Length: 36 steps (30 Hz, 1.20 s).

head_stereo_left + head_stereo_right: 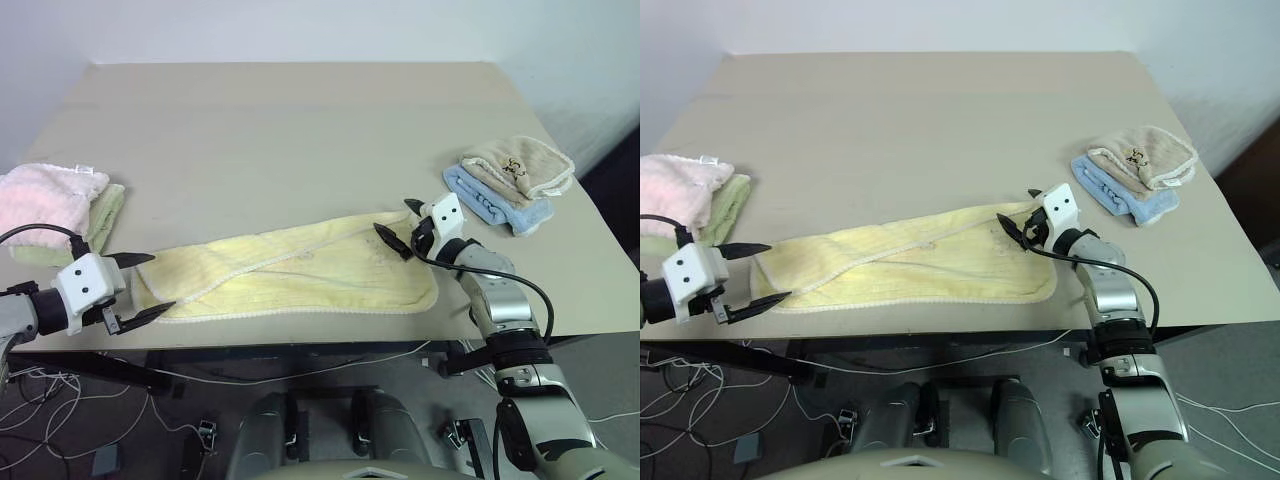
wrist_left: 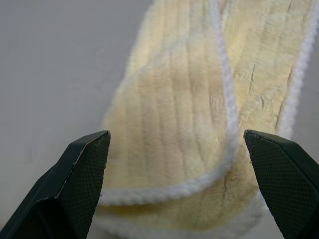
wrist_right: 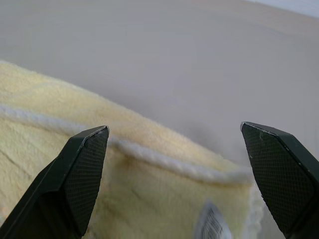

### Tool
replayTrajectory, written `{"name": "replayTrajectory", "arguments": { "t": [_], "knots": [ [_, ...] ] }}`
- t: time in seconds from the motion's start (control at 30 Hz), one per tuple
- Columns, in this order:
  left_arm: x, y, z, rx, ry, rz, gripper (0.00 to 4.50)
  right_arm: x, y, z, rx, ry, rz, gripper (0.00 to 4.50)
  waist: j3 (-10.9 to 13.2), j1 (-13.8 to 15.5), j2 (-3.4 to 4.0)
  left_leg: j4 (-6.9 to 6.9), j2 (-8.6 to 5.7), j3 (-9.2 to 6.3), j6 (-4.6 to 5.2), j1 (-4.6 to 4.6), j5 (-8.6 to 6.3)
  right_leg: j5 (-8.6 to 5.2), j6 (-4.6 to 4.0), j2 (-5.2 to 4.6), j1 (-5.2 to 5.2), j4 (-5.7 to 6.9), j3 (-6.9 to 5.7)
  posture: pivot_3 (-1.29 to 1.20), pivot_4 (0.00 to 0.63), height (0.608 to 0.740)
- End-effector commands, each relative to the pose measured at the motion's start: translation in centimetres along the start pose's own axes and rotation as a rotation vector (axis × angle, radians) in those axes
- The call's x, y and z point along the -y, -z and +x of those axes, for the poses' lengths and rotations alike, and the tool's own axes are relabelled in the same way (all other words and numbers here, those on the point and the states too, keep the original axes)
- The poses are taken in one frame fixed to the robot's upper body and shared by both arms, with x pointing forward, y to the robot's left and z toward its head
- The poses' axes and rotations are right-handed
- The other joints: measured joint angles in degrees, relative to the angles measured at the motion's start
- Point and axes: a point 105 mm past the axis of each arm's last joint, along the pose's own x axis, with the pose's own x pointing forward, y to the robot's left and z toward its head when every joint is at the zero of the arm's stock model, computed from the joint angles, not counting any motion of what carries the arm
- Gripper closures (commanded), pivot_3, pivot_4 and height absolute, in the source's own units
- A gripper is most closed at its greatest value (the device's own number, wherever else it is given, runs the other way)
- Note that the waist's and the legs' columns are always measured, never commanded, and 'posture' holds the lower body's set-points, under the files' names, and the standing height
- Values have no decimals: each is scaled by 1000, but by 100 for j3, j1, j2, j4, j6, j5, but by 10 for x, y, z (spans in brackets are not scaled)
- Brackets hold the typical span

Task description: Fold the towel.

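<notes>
The left fingers (image 1: 146,284) stand wide apart with nothing between them, hovering at the near left edge of the counter (image 1: 300,130) just off the left end of the towel (image 1: 290,275). In the left wrist view the towel's folded end, with its lighter stitched edge, lies ahead of the two black tips, apart from both. The right fingers (image 1: 396,228) are spread just as wide and hold nothing; they sit at the towel's right end, one tip over the cloth near its far right corner, the other beyond that edge above bare counter. Whether either tip touches the cloth cannot be told. In the right wrist view the towel's corner, with a small label, lies between and below the tips.

The towel itself lies flat along the near edge of the counter as a long pale yellow band, folded lengthwise, running from the left fingers to the right ones and rising slightly toward the right.

Farther back on the left edge rests a fluffy pink towel (image 1: 45,195) on a pale green cloth (image 1: 105,212). On the right, a beige-tan towel (image 1: 520,165) with dark embroidery lies on a blue cloth (image 1: 490,205), well apart from the yellow towel.
</notes>
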Motion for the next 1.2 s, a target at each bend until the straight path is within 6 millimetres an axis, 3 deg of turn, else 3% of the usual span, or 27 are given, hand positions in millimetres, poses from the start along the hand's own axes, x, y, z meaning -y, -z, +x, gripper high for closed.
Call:
{"name": "replayTrajectory", "arguments": {
  "t": [0.03,0.43,0.53,0.77,0.93,1.2],
  "knots": [
    [2,2,9,-22,35,79,0,7,-15,-3,49,24,-31,42,0,-4,0,0,0,1,0,0,0,0,0,3,0,0,0,0,150,740],
    [-8,12,19,-71,39,181,0,9,-17,-5,50,35,-41,42,1,-1,3,0,-1,3,16,0,8,0,1,4,0,1,0,0,150,740],
    [-9,14,19,-75,48,199,596,11,-17,-6,50,39,-43,0,1,-4,3,0,-1,3,18,0,9,1,2,4,0,1,0,0,150,740],
    [-8,12,18,-48,54,200,2889,15,-23,-5,54,40,-79,0,1,0,4,1,-1,3,19,1,10,1,2,5,0,3,0,0,150,740],
    [-8,12,18,-35,45,175,4453,18,-23,-6,-2,12,-318,0,2,0,4,2,-2,4,19,0,10,0,3,5,0,3,0,0,150,740],
    [-14,4,18,26,-7,105,4453,27,-18,-7,-99,-99,-735,0,4,-4,6,3,-1,7,20,0,10,-1,4,9,0,4,0,0,150,740]
  ]
}}
